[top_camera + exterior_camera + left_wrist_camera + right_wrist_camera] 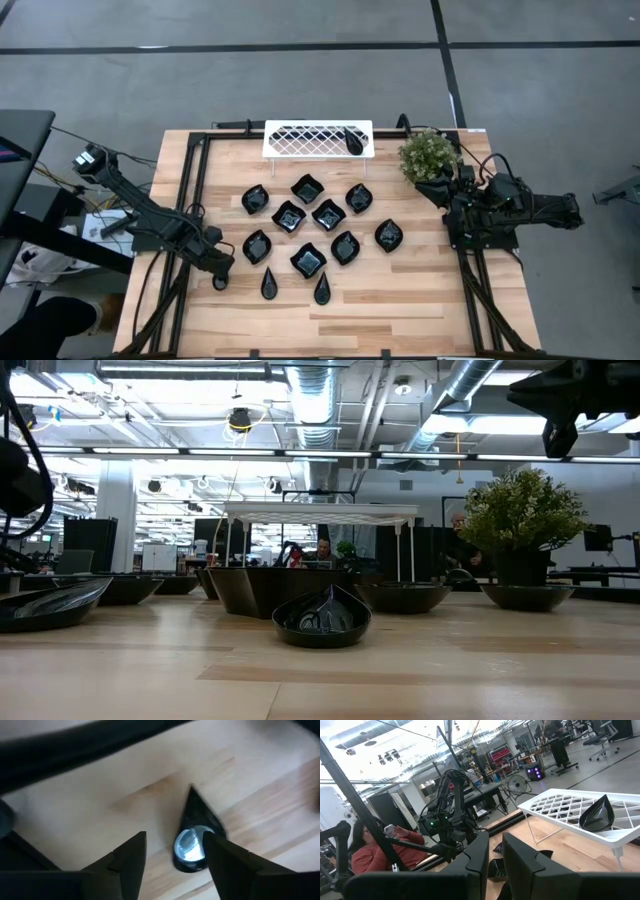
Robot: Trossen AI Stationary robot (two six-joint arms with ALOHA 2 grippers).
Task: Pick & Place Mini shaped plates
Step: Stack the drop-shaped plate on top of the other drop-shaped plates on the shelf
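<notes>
Hovering low over the front-left part of the wooden table [420, 310], the left gripper [222, 272] points toward a slim teardrop plate [269, 285] — its own wrist camera shows that plate [196, 840] lying flat on the wood between and just beyond its two dark fingers [127, 855], which stand spread apart with nothing between them. A second teardrop plate [323, 291] lies just beside the first, nearer the table's middle. The other mini shaped plates [310, 228] — glossy black squares with wavy edges and leaf shapes — sit in a loose cluster at the table's centre, each flat on the wood and apart from its neighbours. One more black plate [354, 140] rests on the white lattice tray [300, 138] at the back edge; the right wrist camera shows it [596, 815] lying tilted on the lattice [555, 807]. The right gripper [440, 190] waits at the right side of the table, just beside a small potted plant [428, 154], its fingers [480, 852] drawn near each other with a narrow gap and nothing held. From table height, a teardrop plate [322, 618] sits nearest, with other dishes and the plant [520, 510] behind it. A person in a red top [375, 852] sits beyond the table.
</notes>
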